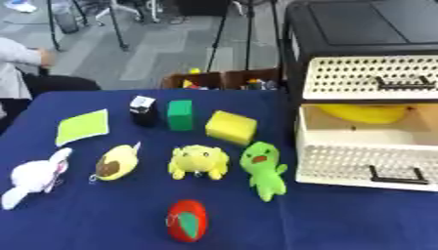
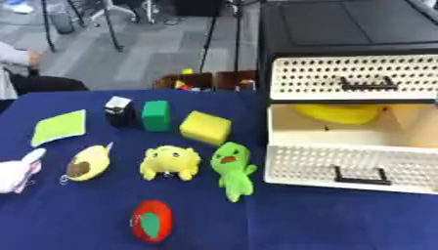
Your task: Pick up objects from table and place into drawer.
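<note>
Hands unseen; green plush lies lengthwise, head toward far edge.

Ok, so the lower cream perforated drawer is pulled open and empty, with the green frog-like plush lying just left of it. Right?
Not quite. The lower cream perforated drawer is pulled open, but not empty: a yellow rounded object already lies at its back, clearest in the left eye view. The green frog-like plush does lie just left of it.

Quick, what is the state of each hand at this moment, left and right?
Left hand: not in view, so its state cannot be told.
Right hand: not in view, so its state cannot be told.
</note>
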